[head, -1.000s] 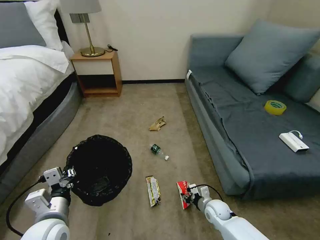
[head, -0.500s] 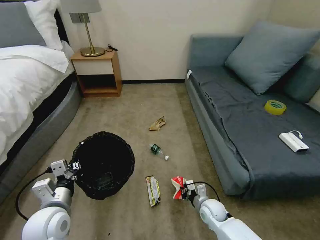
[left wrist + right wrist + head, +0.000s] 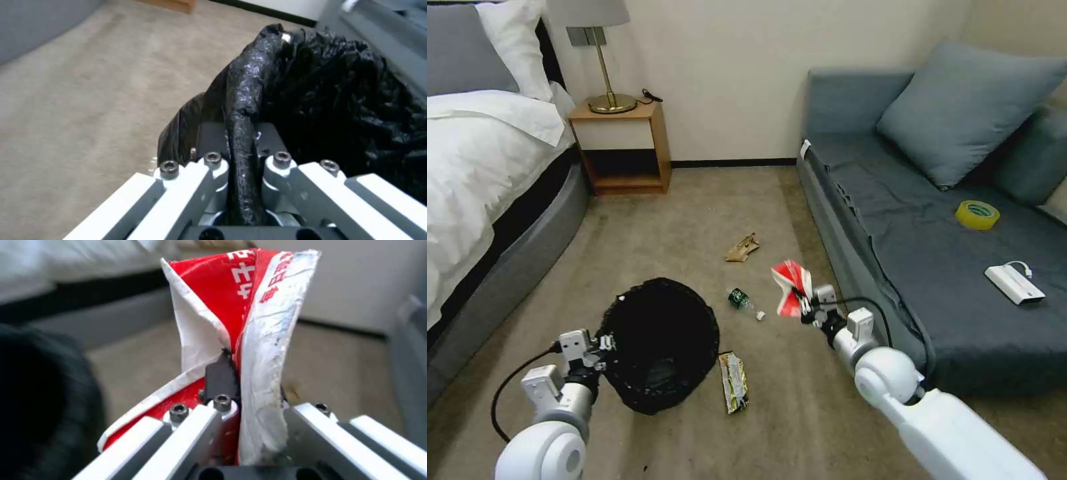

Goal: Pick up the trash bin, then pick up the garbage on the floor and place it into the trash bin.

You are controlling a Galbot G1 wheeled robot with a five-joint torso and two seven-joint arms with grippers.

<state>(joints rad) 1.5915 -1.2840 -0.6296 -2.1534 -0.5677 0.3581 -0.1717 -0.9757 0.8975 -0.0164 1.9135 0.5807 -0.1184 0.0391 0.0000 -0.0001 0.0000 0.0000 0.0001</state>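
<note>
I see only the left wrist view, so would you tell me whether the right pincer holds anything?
Observer: Yes, the right pincer is shut on a red-white snack wrapper, lifted off the carpet.
Operator: Is it over the bin?
Observer: No, it hangs right of the black-bagged round trash bin that the left pincer grips.
Operator: What lies on the floor?
Observer: A gold-green snack wrapper, a small clear bottle, crumpled brown paper.
</note>
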